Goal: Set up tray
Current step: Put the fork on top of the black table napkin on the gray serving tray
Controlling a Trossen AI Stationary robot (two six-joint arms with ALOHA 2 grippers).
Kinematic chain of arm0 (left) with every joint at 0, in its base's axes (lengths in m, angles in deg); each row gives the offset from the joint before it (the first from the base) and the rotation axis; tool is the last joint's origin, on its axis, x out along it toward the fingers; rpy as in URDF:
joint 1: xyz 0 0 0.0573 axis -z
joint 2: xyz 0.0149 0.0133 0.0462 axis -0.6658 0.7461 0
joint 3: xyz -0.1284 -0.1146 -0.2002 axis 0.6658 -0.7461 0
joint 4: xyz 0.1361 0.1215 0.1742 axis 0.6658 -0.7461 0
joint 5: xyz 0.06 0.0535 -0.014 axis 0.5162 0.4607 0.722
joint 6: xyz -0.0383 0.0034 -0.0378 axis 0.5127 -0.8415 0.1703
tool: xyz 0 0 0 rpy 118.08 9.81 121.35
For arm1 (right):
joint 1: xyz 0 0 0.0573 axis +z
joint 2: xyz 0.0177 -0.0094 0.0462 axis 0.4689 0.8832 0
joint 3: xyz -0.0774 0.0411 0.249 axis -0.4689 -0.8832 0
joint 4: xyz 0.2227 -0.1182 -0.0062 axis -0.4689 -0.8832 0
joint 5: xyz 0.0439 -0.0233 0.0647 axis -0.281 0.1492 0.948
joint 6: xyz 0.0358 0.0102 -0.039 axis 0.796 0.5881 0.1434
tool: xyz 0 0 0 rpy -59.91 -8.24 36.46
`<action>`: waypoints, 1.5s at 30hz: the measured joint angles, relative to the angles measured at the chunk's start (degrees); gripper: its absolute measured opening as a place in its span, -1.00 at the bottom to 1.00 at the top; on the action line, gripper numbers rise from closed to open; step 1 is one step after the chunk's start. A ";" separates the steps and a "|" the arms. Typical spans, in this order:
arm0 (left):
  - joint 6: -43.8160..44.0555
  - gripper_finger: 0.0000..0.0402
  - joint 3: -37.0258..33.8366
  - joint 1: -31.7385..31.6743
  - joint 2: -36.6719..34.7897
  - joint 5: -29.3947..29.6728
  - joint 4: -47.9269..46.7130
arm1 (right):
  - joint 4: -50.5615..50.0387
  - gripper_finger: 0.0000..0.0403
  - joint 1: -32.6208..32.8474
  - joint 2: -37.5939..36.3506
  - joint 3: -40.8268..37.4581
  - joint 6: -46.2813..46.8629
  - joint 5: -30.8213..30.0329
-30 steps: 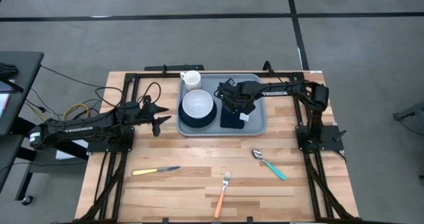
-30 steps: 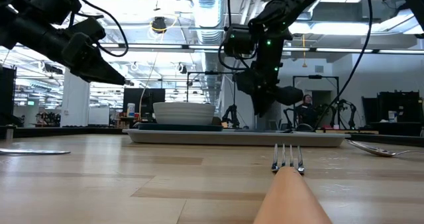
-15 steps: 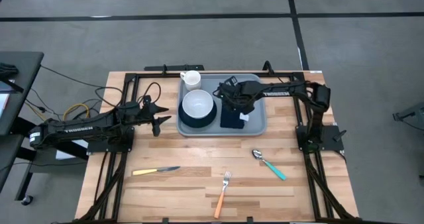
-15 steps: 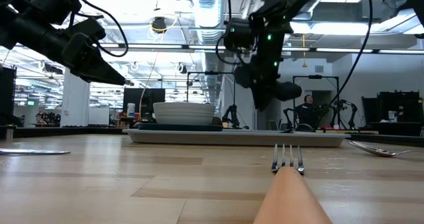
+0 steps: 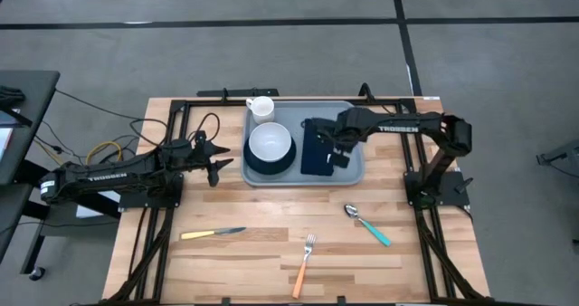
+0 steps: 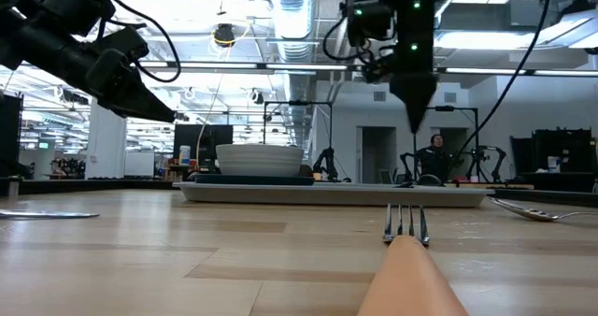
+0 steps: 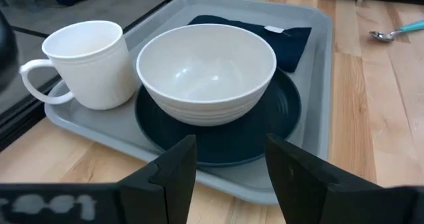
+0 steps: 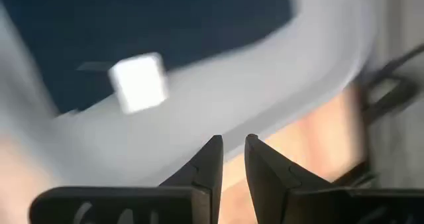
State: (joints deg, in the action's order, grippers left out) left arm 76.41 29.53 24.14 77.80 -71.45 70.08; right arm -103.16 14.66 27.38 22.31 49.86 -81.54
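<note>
Large light blue-grey rigid plastic tray (image 5: 353, 166): loaded, likely slippery; grip raised rim. Right gripper (image 5: 336, 154) nearly closed, empty, above tray; left gripper (image 5: 220, 165) apart, beside it.

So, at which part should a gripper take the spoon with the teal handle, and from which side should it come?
Probably the teal handle, from straight above. The spoon lies flat on the bare table, in front of the tray, with nothing touching it. The handle is straight and narrow, so fingers could close across it, while the rounded metal bowl end would likely slip.
</note>
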 joint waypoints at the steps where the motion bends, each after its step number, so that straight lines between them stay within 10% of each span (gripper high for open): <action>1: 0.29 -0.17 0.00 0.00 0.00 -0.09 -0.02 | -0.90 -0.72 0.62 -0.25 -0.78 3.23 2.15; 14: 1.73 -0.17 0.00 0.00 0.01 -1.29 0.83 | -5.28 -0.72 20.44 -1.33 -11.29 22.37 7.64; 27: -1.19 -0.17 -5.15 0.02 0.02 -16.56 14.01 | 7.60 -0.72 40.04 -1.37 -11.11 51.96 15.88; 45: -3.28 -0.17 -9.40 0.02 0.02 -18.56 30.68 | 22.74 -0.72 40.70 -1.17 -11.11 56.72 14.01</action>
State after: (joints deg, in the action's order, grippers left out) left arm 73.13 20.13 24.16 77.81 -90.02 100.77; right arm -80.42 55.36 26.21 11.19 106.58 -67.53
